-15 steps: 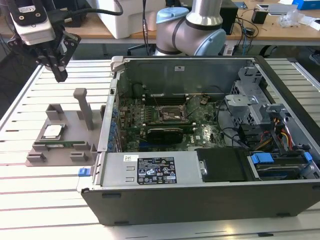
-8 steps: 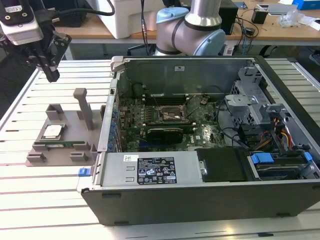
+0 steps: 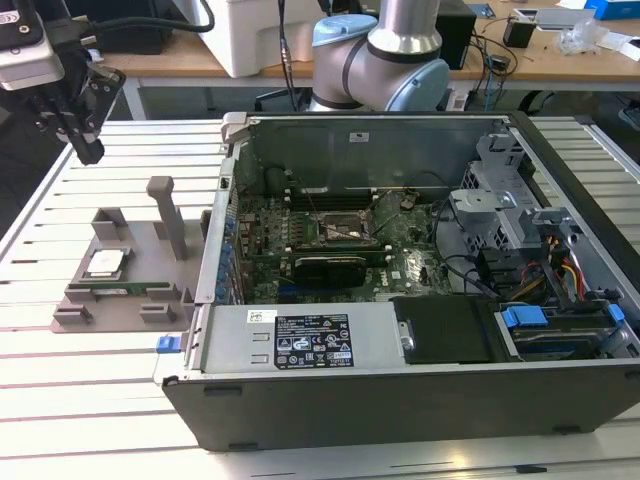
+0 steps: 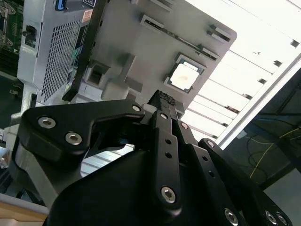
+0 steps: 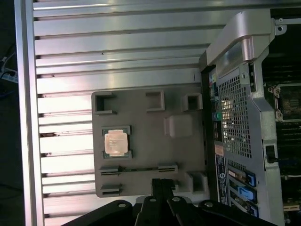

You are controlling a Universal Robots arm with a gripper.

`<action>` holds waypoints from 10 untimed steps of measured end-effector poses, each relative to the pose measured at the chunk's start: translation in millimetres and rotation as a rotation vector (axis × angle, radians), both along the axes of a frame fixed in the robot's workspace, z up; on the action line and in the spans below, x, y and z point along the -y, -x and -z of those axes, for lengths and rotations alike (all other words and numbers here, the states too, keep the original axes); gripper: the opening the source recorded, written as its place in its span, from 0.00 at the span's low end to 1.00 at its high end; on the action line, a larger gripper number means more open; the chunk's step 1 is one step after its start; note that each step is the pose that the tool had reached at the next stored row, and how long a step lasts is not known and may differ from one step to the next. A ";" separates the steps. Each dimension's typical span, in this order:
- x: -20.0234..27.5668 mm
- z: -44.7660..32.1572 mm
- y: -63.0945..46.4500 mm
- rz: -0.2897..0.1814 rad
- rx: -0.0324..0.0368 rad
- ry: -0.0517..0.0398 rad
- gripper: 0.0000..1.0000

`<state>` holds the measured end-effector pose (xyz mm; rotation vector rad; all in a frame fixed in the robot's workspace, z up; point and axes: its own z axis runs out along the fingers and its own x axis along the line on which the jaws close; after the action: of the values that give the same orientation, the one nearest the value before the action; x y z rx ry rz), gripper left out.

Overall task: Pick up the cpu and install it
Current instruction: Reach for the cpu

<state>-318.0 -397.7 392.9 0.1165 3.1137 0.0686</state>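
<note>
The gripper (image 3: 87, 150) hangs at the exterior view's left, above the slatted tabletop (image 3: 100, 400). Its two black fingers are pressed together with nothing between them, and in both wrist views they meet in one narrow tip. Below it, a little toward the computer, lies a grey holder tray (image 3: 140, 265). The cpu (image 3: 105, 263) rests flat in a square pocket of that tray, well apart from the gripper and untouched.

Farther from the gripper, to the exterior view's right, stands the open computer case (image 3: 400, 400). The processor socket (image 3: 335, 230) sits on the motherboard inside it.

The step in hand looks like the approach for the pick-up. To do it well, the fingers would need to part wider than the chip while the gripper is clear above it. The gripper should then centre over the pocket and square itself to the chip's sides. The first wrist view shows raised brackets at the pocket's corners (image 5: 128, 129), so the fingers should probably meet two opposite edges between those corners. A light hold and a straight, level lift should keep the chip from catching on the pocket.

The cpu (image 5: 116, 141) is a small flat square. It has a pale silver metal top inside a thin darker rim. In the second wrist view that top (image 4: 185, 77) glares almost white.
</note>
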 end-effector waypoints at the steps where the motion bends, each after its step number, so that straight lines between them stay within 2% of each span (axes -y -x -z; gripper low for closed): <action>1: 0.0 0.0 1.9 0.000 -0.0001 0.0000 0.11; 4: -0.1 0.0 7.8 0.000 0.0000 0.0000 0.11; 7: -0.1 0.0 22.7 0.000 -0.0001 0.0000 0.11; 10: -0.2 0.0 28.0 0.000 0.0000 0.0000 0.11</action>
<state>-346.0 -397.5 392.9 0.1166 3.1137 0.0686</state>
